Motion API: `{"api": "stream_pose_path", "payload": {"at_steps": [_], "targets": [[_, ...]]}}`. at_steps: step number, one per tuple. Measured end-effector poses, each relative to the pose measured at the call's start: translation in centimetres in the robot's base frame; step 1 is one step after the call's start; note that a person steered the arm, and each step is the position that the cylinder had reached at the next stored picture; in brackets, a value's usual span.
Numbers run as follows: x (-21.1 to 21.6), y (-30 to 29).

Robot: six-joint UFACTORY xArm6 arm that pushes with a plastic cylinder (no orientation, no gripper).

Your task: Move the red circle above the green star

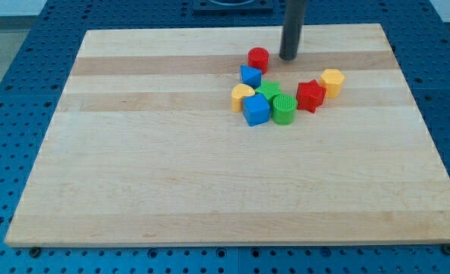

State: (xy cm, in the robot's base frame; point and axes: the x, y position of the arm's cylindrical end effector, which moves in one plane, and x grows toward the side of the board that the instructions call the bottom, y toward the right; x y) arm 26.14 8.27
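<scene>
The red circle stands on the wooden board near the view's top, just above the cluster of blocks. The green star lies below it in the cluster, partly hidden behind the blue cube and the green cylinder. A blue triangle sits between the red circle and the green star. My tip rests on the board just to the right of the red circle, with a small gap between them.
A yellow block lies at the cluster's left. A red star and a yellow hexagon lie to the right. The board's top edge is close above my tip. Blue perforated table surrounds the board.
</scene>
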Motion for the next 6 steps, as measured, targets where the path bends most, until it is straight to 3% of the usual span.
{"api": "stream_pose_path", "payload": {"at_steps": [1,4,6], "targets": [[-1.0,-4.4],[6.8,-6.4],[7.7,-8.0]]}}
